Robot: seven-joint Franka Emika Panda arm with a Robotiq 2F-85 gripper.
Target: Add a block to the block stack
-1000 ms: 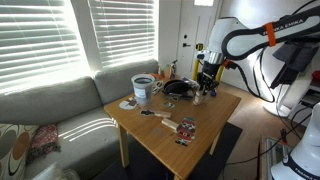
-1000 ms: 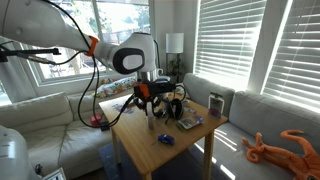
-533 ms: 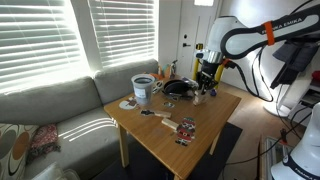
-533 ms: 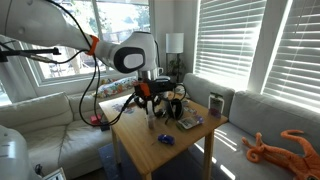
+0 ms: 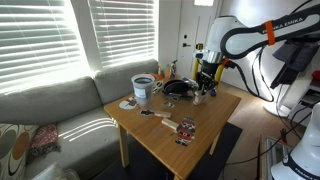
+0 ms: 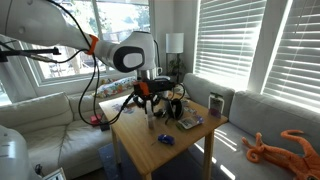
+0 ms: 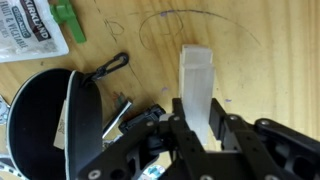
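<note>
In the wrist view a tall column of pale tan wooden cubes, the block stack [image 7: 197, 85], stands upright on the wooden table. My gripper [image 7: 200, 128] has a finger against each side of the column's upper end and looks shut on the top block. In both exterior views the gripper [image 5: 206, 88] [image 6: 149, 104] hangs straight down over the stack [image 6: 152, 121], next to the black case [image 5: 176, 88]. The stack's base shows beyond the fingertips in the wrist view.
The black case [image 7: 40, 115] with a clip lies just left of the stack. A green piece [image 7: 63, 20] and a printed packet [image 7: 28, 28] lie beyond. A white bucket [image 5: 143, 90], flat patterned cards [image 5: 185, 129] and a table edge [image 5: 160, 150] are nearby.
</note>
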